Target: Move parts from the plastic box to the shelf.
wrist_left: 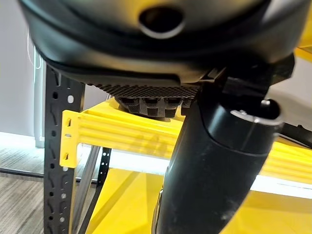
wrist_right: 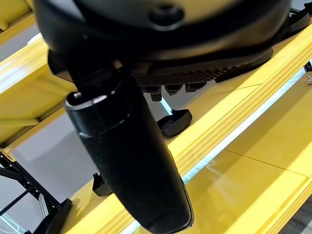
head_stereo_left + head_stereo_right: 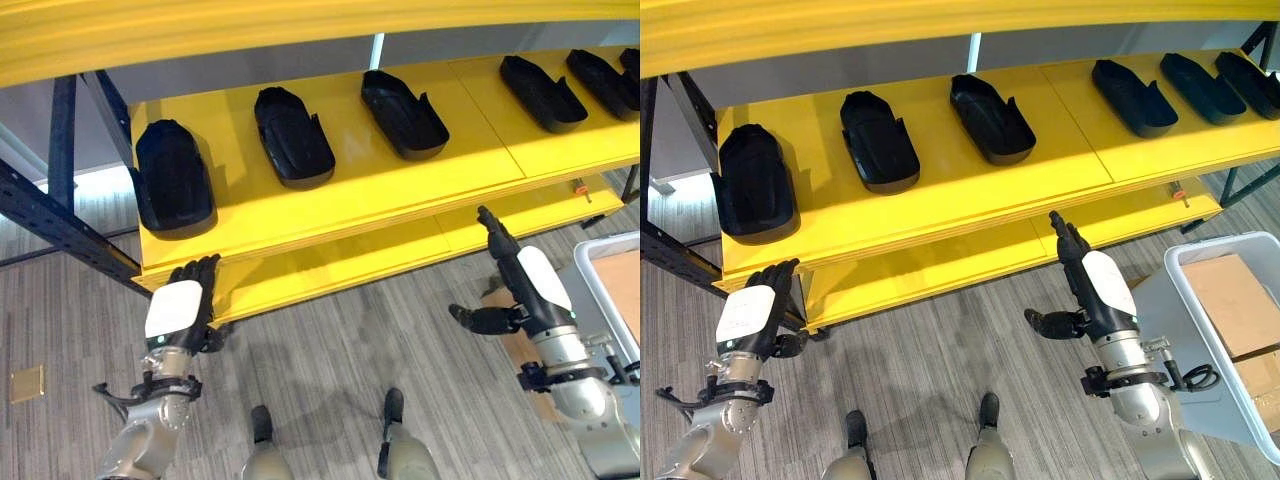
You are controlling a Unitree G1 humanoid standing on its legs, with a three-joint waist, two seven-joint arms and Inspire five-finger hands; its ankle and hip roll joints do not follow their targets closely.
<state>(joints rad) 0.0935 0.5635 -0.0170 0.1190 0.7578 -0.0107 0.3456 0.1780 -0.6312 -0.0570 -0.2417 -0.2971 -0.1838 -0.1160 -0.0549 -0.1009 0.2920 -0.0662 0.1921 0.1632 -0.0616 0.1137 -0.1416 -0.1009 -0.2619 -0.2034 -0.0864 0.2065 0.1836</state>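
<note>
While both hands hang empty near the shelf's front edge, the left hand (image 3: 180,305) with fingers relaxed and the right hand (image 3: 1095,285) spread straight, a fetch looks due: turning right to the plastic box (image 3: 1200,262), whose far side is cut off. Farther off, black parts (image 3: 292,135) sit in a row on the yellow shelf (image 3: 400,190); I cannot see any left in the box.

shelf (image 3: 940,190): glossy yellow board | parts (image 3: 878,140): matt black plastic | floor (image 3: 940,350): grey wood-grain | box (image 3: 1200,330): pale plastic
</note>
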